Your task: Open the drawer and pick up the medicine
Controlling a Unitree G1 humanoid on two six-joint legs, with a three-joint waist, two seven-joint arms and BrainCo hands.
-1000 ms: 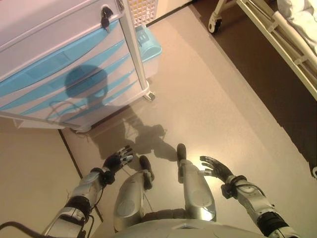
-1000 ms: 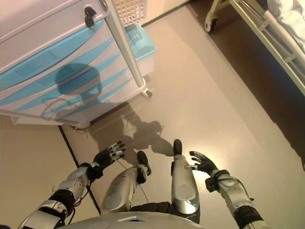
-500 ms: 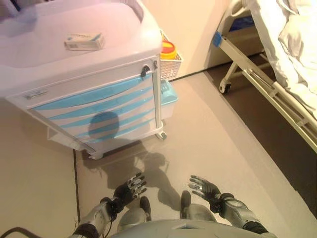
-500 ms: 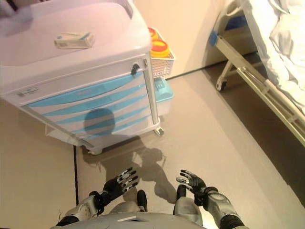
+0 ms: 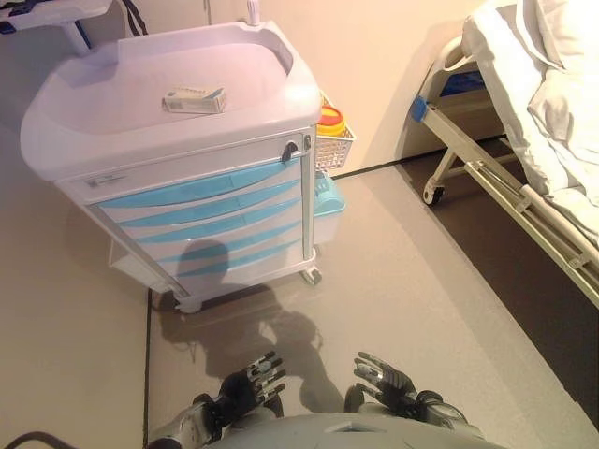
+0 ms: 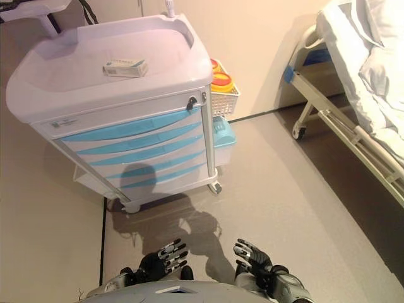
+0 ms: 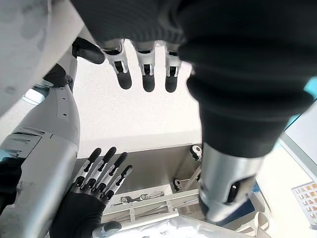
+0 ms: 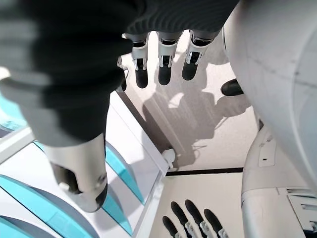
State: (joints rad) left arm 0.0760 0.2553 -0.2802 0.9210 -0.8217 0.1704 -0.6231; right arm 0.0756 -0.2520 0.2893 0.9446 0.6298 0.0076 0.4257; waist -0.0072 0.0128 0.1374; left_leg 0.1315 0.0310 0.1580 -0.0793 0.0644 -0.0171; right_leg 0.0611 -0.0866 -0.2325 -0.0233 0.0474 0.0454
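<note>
Right now the medicine box (image 5: 195, 100) lies flat on the worktop (image 5: 112, 112) of the white medical cart (image 5: 187, 159), toward the front, nothing touching it. All blue-fronted drawers (image 5: 206, 210) are closed; a key lock (image 5: 289, 148) sits at the top right corner of the cart front. White wire basket (image 5: 334, 150) hangs on the cart's right side with a yellow-and-orange container (image 5: 330, 118) in it, and a light blue bin (image 5: 328, 195) below that. Left robot hand (image 5: 248, 383) and right robot hand (image 5: 382, 382) are low down, well apart from the cart, both released with fingers spread straight, holding nothing. Hospital bed (image 5: 524, 122) with white bedding stands off to the right on the floor (image 5: 421, 299).
</note>
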